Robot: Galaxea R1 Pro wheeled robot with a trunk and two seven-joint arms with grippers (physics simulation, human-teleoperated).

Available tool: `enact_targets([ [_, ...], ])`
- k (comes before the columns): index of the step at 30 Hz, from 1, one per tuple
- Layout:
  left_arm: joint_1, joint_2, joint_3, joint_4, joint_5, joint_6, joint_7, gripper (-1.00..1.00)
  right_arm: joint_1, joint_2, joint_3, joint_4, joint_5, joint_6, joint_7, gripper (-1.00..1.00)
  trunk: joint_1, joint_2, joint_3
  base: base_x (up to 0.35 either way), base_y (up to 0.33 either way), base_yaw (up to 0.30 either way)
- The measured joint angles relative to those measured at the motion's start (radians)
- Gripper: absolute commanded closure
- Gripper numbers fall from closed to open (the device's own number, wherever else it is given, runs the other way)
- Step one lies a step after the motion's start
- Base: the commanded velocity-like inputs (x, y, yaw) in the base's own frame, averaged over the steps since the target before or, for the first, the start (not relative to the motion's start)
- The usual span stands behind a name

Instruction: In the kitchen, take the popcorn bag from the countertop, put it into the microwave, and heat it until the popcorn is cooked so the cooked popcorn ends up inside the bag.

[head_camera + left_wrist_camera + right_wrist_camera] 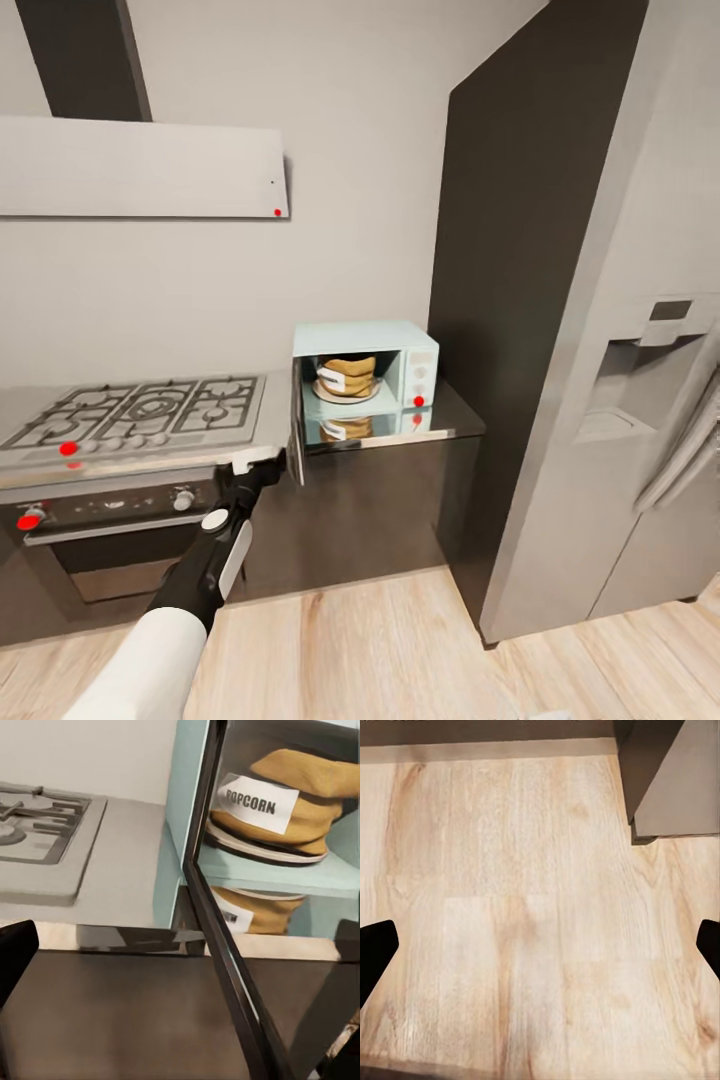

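The pale blue microwave (400,350) stands on the glossy grey countertop (455,420) with its dark glass door (296,430) swung out, seen edge-on. The tan popcorn bag (347,377) sits inside on a white plate, its "POPCORN" label facing out. My left gripper (264,466) is just in front of the door's lower edge. In the left wrist view the gripper (180,949) is open, the door (217,922) runs between its wide-apart fingertips (13,958), and the popcorn bag (300,810) shows behind the glass. My right gripper (540,949) hangs open over the plank floor.
A gas hob (140,408) and steel oven (100,530) lie left of the microwave, under a grey hood (140,165). A grey fridge (640,400) with a dark side stands to the right. The wood floor (400,650) lies in front.
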Motion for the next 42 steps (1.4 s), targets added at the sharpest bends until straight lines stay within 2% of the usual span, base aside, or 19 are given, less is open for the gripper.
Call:
enact_targets([
  [14, 0.001, 0.001, 0.000, 0.000, 0.000, 0.000, -0.001, -1.00, 0.000, 0.000, 0.002, 0.000, 0.000, 0.001, 0.002, -1.00, 0.000, 0.000, 0.000, 0.070, 0.035, -0.010],
  [28, 0.002, 0.000, 0.000, -0.001, 0.000, -0.001, 0.000, -1.00, 0.000, 0.000, 0.006, 0.001, 0.000, 0.002, 0.002, -1.00, 0.000, 0.000, 0.000, 0.000, 0.000, -0.258],
  [35, 0.002, 0.001, 0.000, -0.001, 0.000, 0.000, -0.001, -1.00, 0.000, 0.000, 0.006, 0.001, 0.000, 0.002, 0.002, -1.00, 0.000, 0.000, 0.000, 0.000, 0.000, -0.042],
  [42, 0.003, 0.001, 0.000, -0.001, 0.000, 0.000, 0.000, -1.00, 0.000, 0.000, 0.006, 0.001, 0.000, 0.002, 0.001, -1.00, 0.000, 0.000, 0.000, 0.000, 0.000, -0.211],
])
